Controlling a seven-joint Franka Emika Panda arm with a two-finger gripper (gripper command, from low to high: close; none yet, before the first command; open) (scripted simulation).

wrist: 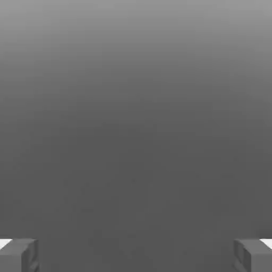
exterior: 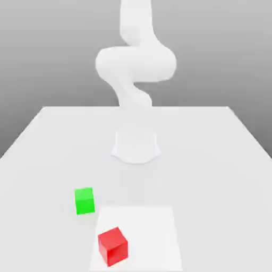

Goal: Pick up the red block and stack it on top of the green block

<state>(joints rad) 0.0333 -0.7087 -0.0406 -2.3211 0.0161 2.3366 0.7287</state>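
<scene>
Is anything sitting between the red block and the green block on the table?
Nothing: in the exterior view only bare table separates the red block from the green block; they stand apart, not touching.

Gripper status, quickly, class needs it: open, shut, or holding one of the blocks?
Gripper: open, fingers spread wide, nothing between them. The red block and green block both sit on the table.
</scene>
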